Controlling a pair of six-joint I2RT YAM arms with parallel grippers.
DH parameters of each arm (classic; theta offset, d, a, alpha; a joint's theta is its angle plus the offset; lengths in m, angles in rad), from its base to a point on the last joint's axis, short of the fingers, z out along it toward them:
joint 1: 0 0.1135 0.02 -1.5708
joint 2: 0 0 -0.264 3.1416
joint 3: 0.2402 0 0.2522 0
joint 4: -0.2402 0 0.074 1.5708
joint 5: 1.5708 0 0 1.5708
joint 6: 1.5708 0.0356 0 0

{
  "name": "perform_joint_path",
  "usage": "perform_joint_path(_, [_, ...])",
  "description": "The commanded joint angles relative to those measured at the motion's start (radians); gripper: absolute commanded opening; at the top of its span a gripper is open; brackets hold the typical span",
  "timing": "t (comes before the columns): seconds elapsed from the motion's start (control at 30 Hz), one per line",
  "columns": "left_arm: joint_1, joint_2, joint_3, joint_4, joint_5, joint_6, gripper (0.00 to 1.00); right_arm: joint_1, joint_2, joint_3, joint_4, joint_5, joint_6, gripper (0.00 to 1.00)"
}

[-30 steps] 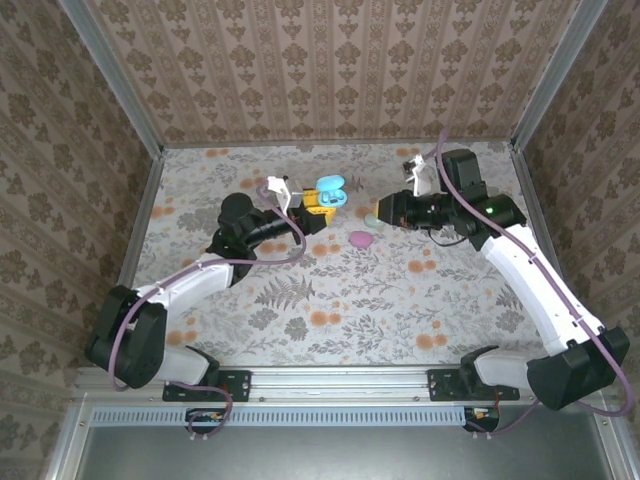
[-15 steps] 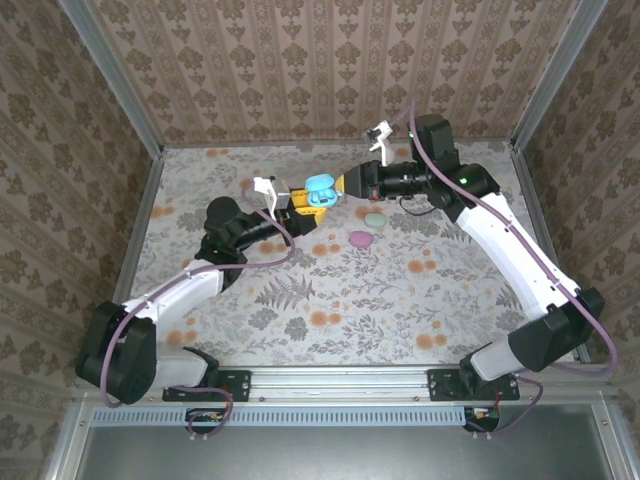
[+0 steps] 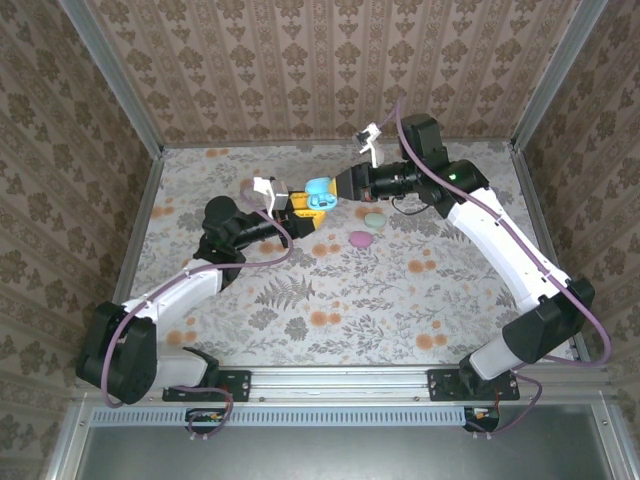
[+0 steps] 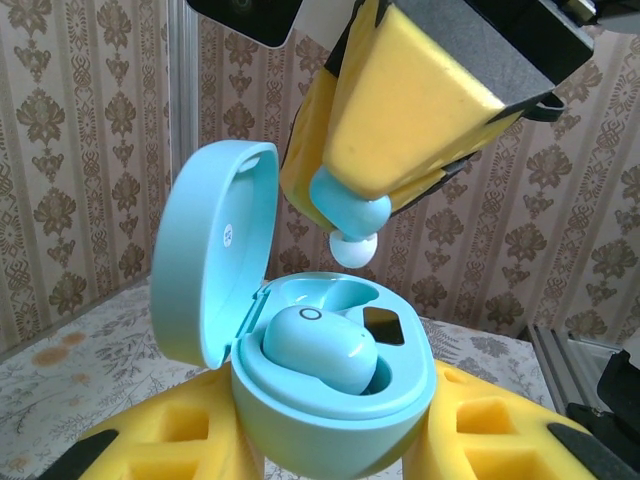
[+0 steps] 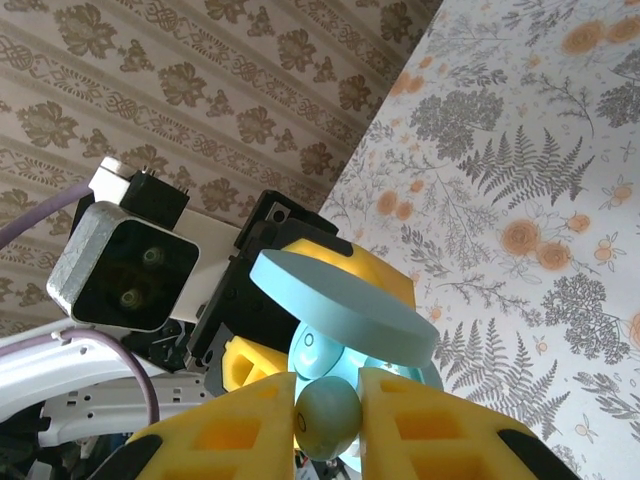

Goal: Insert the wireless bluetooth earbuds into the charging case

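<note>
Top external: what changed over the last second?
The right gripper, shut on a small light blue plastic earbud, swung left and toward the far wall. It went from beside the mint pebble-shaped case to just above the open light blue egg-shaped charging case. The left gripper carried that case slightly left. Unchanged: both grippers stay shut, and the mint case and the pink pebble-shaped case lie where they were.

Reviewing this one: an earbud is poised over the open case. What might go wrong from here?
1. The held earbud sits at the very tip of the right end effector, so it may slip or pivot on release and miss the empty socket.
2. Coming down, the wide fingers might knock the open lid or the seated bud.
3. The left end effector grips the case low on its base; downward pressure could tilt it.
</note>
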Motion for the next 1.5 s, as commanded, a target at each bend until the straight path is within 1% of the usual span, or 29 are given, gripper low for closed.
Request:
perform_joint_path(0.0, [0.006, -0.002, 0.015, 0.056, 0.010, -0.019, 0.29, 0.011, -0.009, 0.021, -0.029, -0.024, -0.036, 0.22])
perform_joint_path(0.23, [0.006, -0.002, 0.016, 0.065, 0.009, -0.026, 0.29, 0.020, -0.003, 0.007, -0.061, 0.041, -0.061, 0.22])
perform_joint_path(0.47, [0.004, -0.005, 0.014, 0.069, 0.009, -0.029, 0.29, 0.027, -0.003, -0.002, -0.061, 0.056, -0.071, 0.22])
perform_joint_path(0.67, [0.002, 0.000, 0.016, 0.067, 0.016, -0.027, 0.29, 0.029, -0.009, -0.021, 0.000, 0.068, -0.038, 0.20])
perform_joint_path(0.87, [0.000, 0.000, 0.020, 0.068, 0.016, -0.027, 0.29, 0.029, -0.002, -0.020, -0.025, 0.089, -0.054, 0.20])
perform_joint_path(1.1, [-0.001, 0.003, 0.021, 0.070, 0.009, -0.025, 0.29, 0.028, -0.021, -0.031, -0.034, 0.098, -0.060, 0.28])
perform_joint_path(1.2, [-0.001, 0.004, 0.023, 0.070, 0.007, -0.025, 0.29, 0.029, -0.027, -0.035, -0.032, 0.105, -0.057, 0.29])
perform_joint_path(1.27, [-0.001, 0.004, 0.024, 0.070, 0.008, -0.025, 0.29, 0.028, -0.032, -0.033, -0.032, 0.114, -0.055, 0.31])
perform_joint_path(1.47, [-0.001, 0.003, 0.023, 0.069, 0.006, -0.023, 0.29, 0.027, -0.045, -0.034, -0.039, 0.129, -0.051, 0.33])
